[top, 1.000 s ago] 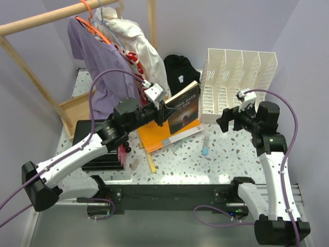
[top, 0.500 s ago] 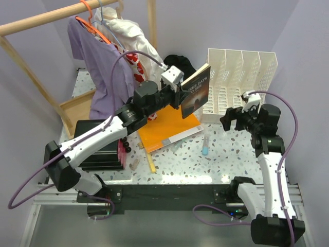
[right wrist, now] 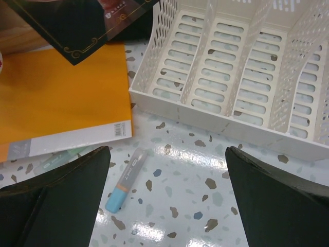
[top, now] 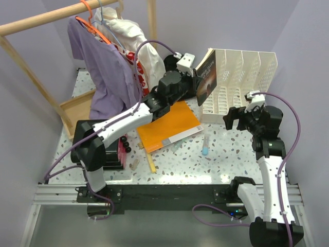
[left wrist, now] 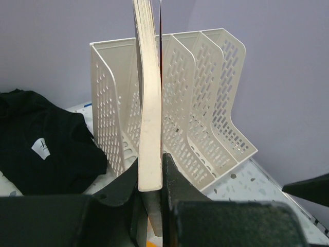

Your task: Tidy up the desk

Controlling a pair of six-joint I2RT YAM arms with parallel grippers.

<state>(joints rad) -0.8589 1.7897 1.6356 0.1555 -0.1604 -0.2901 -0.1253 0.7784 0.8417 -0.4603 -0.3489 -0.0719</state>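
Note:
My left gripper (top: 197,83) is shut on a dark-covered book (top: 207,77) and holds it upright in the air at the left end of the white slotted file rack (top: 241,85). In the left wrist view the book's page edge (left wrist: 150,103) stands between my fingers (left wrist: 177,180), in front of the rack (left wrist: 205,113). My right gripper (top: 234,117) is open and empty above the white speckled desk (top: 231,154), just in front of the rack (right wrist: 231,87). A blue-capped marker (right wrist: 126,180) lies on the desk (right wrist: 205,206) below it.
An orange book (top: 167,123) lies mid-desk on other sheets. A yellow pencil (top: 149,160) and a red item lie near a black box (top: 97,149). A wooden tray (top: 74,110), a black garment (top: 180,69) and hanging clothes (top: 108,56) on a wooden rail stand behind.
My left arm has carried the book right and back to the rack's left end, turning it upright. My right gripper has barely moved.

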